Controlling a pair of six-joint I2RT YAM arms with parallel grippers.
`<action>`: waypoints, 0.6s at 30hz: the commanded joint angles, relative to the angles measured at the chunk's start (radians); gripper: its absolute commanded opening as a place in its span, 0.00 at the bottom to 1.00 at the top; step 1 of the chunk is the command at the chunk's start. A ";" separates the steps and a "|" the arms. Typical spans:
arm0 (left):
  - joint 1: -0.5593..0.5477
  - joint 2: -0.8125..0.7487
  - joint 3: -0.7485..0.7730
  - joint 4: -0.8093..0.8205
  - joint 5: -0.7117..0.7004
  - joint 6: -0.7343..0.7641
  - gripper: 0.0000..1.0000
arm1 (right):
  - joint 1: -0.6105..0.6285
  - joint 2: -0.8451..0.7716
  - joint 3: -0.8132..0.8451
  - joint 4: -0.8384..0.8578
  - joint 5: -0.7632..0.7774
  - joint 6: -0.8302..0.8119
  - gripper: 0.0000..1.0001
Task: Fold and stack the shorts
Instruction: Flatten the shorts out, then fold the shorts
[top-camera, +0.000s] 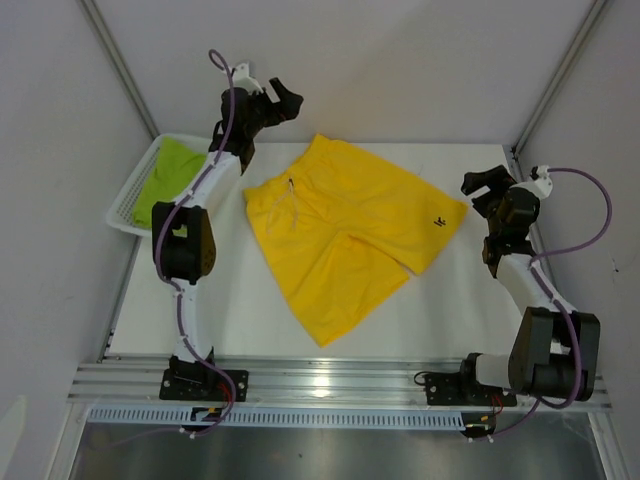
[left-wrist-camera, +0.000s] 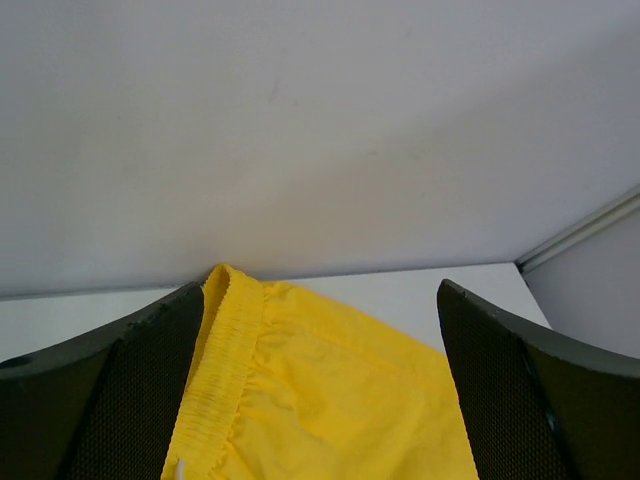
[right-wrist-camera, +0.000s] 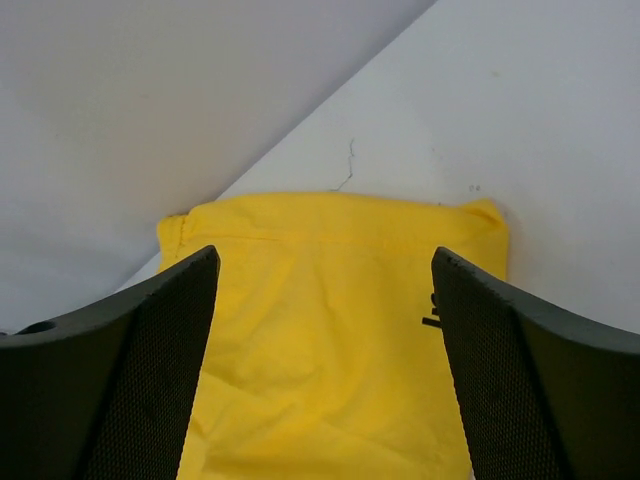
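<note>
The bright yellow shorts (top-camera: 345, 232) lie spread flat on the white table, waistband toward the back left, a small dark label (top-camera: 438, 221) near the right leg hem. The lime green shorts (top-camera: 172, 177) sit bunched in the white mesh basket. My left gripper (top-camera: 283, 102) hovers open above the waistband's far corner; its view shows the elastic waistband (left-wrist-camera: 225, 360) between empty fingers. My right gripper (top-camera: 482, 187) stands open just right of the right leg hem, with yellow cloth (right-wrist-camera: 320, 340) below its spread fingers and nothing held.
The white mesh basket (top-camera: 128, 196) stands at the table's back left edge. Grey walls close in behind and at both sides. A metal rail (top-camera: 340, 385) carrying both arm bases runs along the near edge.
</note>
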 joint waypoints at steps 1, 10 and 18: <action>-0.005 -0.187 0.032 -0.184 -0.087 0.081 0.99 | 0.008 -0.104 0.018 -0.126 -0.009 -0.022 0.87; -0.003 -0.435 -0.407 -0.384 -0.204 0.080 0.99 | 0.294 -0.261 -0.089 -0.316 -0.134 -0.055 0.82; 0.103 -0.530 -0.685 -0.375 -0.135 0.002 0.99 | 0.707 -0.285 -0.085 -0.439 -0.082 -0.230 0.73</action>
